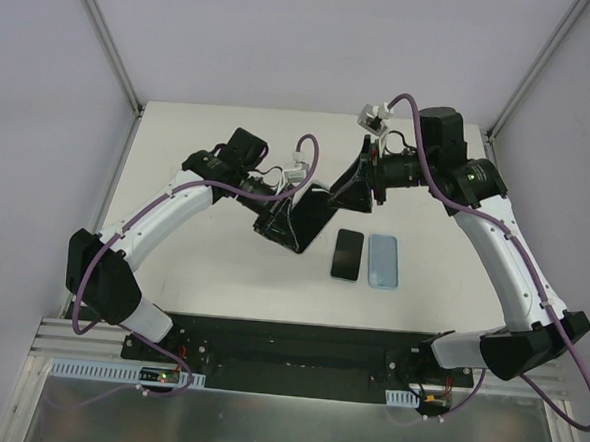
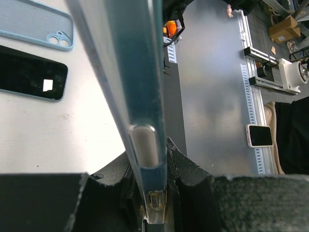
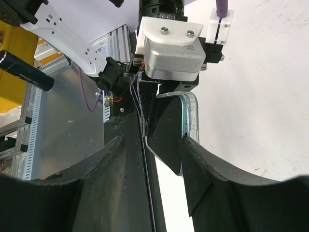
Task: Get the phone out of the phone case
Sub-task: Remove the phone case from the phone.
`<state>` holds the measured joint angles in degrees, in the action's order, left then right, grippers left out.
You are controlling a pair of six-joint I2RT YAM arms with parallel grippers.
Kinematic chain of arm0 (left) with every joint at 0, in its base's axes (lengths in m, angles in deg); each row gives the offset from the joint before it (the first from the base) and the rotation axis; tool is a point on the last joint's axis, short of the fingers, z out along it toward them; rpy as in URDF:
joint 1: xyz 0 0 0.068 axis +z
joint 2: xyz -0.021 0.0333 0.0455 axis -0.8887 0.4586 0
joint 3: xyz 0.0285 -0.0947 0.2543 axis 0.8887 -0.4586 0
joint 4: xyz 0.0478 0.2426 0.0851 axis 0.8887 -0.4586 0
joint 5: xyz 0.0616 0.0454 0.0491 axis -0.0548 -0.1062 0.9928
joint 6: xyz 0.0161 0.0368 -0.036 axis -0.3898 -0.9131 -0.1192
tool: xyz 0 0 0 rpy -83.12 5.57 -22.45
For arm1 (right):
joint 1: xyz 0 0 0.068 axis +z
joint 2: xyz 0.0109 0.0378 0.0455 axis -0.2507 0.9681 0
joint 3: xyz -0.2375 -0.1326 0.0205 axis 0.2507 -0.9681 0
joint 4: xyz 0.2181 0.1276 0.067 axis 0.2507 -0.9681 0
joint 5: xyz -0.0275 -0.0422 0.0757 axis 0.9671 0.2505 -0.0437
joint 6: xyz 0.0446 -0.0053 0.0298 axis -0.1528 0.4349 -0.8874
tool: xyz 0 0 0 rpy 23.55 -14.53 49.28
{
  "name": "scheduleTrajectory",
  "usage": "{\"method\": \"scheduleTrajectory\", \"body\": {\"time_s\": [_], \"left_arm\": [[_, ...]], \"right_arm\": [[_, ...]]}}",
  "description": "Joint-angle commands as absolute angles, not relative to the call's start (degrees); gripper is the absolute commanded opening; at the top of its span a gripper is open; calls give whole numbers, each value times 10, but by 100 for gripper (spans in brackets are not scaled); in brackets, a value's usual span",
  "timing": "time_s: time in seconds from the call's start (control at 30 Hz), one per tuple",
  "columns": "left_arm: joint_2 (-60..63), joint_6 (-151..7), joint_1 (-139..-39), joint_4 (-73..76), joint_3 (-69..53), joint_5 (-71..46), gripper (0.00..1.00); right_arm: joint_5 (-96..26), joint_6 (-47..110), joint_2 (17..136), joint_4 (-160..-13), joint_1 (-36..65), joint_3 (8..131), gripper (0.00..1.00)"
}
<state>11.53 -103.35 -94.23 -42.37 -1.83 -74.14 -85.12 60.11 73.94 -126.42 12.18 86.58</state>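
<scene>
1. Two tools share the job: left tool [image 2: 150,174] clenched on the case [image 2: 130,72] edge, right tool [image 3: 161,150] open at its far end, phone [image 3: 166,130] inside, between them.
2. I'd hold left firm and let right peel the rim gradually, or the phone drops.

Over the white desk [image 1: 222,267], the left end effector [image 1: 278,223] holds a dark flat slab [image 1: 310,217] beside the open right end effector. Near it, a black rectangular smartphone [image 1: 348,254] and a pale blue phone case [image 1: 384,261] lie flat, side by side.
</scene>
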Motion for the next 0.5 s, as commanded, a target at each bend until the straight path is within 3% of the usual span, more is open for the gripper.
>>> {"method": "scheduleTrajectory", "body": {"time_s": [0.0,0.47], "left_arm": [[83,-1054,-952,-399,-3,-810,0],[79,-1089,-964,-421,10,-825,0]], "right_arm": [[-852,597,733,-1245,121,845,54],[-839,594,742,-1239,120,839,54]]}}
